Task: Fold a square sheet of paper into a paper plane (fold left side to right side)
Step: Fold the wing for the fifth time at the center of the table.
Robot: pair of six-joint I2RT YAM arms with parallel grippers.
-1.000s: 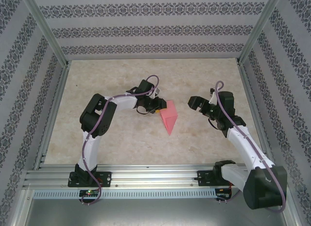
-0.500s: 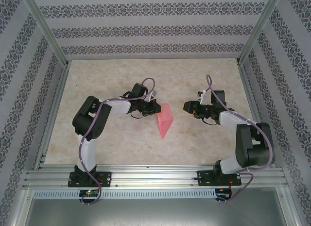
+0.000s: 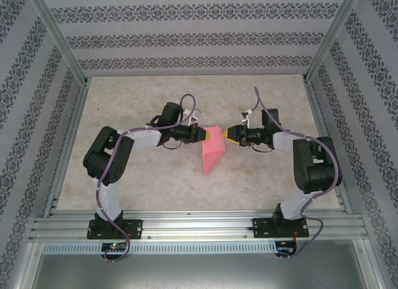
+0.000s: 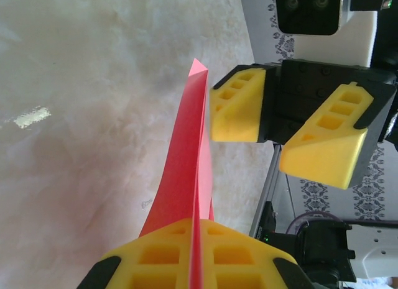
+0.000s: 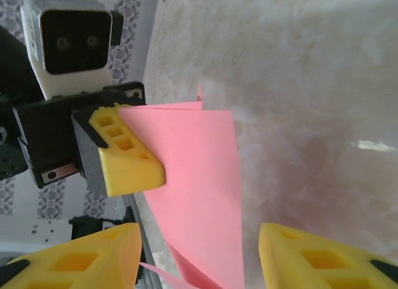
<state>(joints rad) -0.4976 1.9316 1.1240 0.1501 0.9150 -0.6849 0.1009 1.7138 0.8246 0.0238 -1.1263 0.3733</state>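
Observation:
The square sheet of paper (image 3: 212,150) is pink-red and folded into a pointed shape, its tip toward the near edge. It hangs on edge above the beige table (image 3: 137,171). My left gripper (image 3: 203,133) is shut on its upper left part. In the left wrist view the paper (image 4: 185,158) runs edge-on out of my left gripper (image 4: 198,230). My right gripper (image 3: 227,135) is open at the sheet's upper right corner. In the right wrist view the paper (image 5: 202,177) reaches down between my right gripper's (image 5: 199,264) spread fingers, which do not press it.
Patterned walls and aluminium posts close in the table on three sides. A metal rail (image 3: 199,227) runs along the near edge by the arm bases. Both arms meet over the table's middle, fingertips a few centimetres apart.
My left gripper has closed on the paper and drawn it slightly left. The right gripper has swung left up to the sheet's right corner, and its jaws have narrowed.

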